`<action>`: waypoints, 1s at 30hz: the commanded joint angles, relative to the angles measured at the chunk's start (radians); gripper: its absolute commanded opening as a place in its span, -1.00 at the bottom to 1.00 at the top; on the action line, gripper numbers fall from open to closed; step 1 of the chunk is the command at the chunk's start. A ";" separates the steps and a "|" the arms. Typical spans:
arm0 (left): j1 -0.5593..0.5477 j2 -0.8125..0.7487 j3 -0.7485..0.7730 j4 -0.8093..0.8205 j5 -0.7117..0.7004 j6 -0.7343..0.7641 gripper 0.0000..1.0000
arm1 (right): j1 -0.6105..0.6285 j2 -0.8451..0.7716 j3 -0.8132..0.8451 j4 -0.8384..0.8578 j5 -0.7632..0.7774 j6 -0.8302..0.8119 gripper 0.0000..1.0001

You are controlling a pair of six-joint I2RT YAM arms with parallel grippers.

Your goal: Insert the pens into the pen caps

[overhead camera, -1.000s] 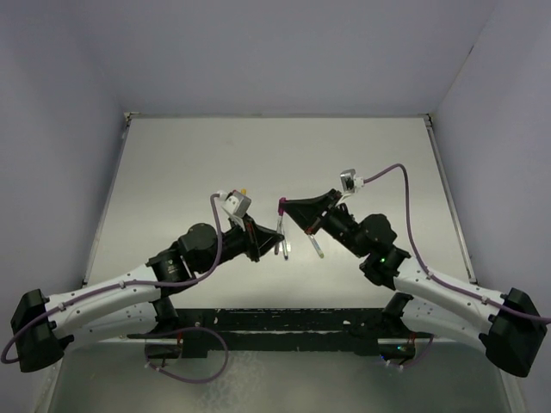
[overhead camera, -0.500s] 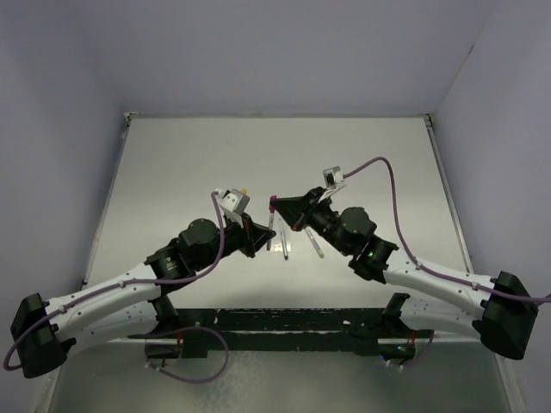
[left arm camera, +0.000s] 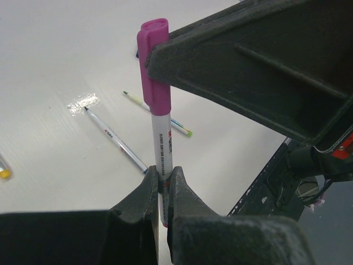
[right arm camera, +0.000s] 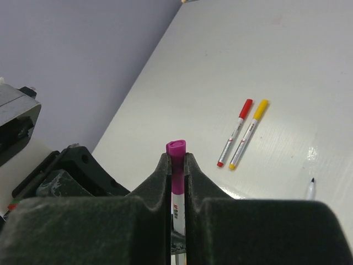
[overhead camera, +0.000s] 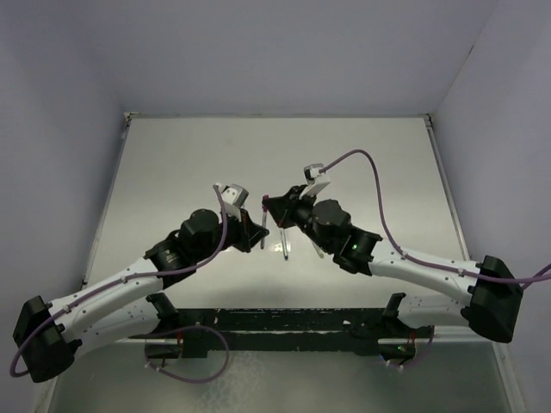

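Two grippers meet above the middle of the desk (overhead camera: 172, 172), sharing one pen (left arm camera: 162, 143) held clear of the surface. The left gripper (left arm camera: 161, 181) pinches the lower part of the white barrel from both sides. The right gripper (right arm camera: 176, 165) is clamped on the purple cap (right arm camera: 176, 147), which covers the pen's upper end. Whether the cap is pushed fully home cannot be told.

Beneath the held pen, two uncapped pens lie flat on the desk, apart from each other: a dark-tipped pen (left arm camera: 113, 138) and a green-tipped pen (left arm camera: 135, 99). In the top view they sit just to the near right of the grippers.

A red-capped pen (right arm camera: 235, 132) and a yellow-capped pen (right arm camera: 249, 133) lie just beside each other, nearly parallel, with their capped ends pointing the same way. Something yellow at the edge of the left wrist view is too cropped to name.
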 commanded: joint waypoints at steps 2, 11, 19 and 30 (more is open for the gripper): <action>0.023 -0.004 0.122 0.173 -0.035 0.016 -1.00 | 0.064 0.002 0.135 -0.396 0.067 -0.020 -0.62; 0.024 0.084 0.077 0.060 -0.056 -0.011 -1.00 | 0.063 -0.204 0.230 -0.506 0.294 -0.030 -0.23; 0.075 0.300 0.214 -0.064 -0.086 0.011 -0.99 | 0.063 -0.286 0.207 -0.732 0.444 0.051 -0.22; 0.229 0.545 0.346 -0.172 -0.039 -0.020 -0.87 | 0.063 -0.178 0.224 -0.931 0.404 0.143 -0.31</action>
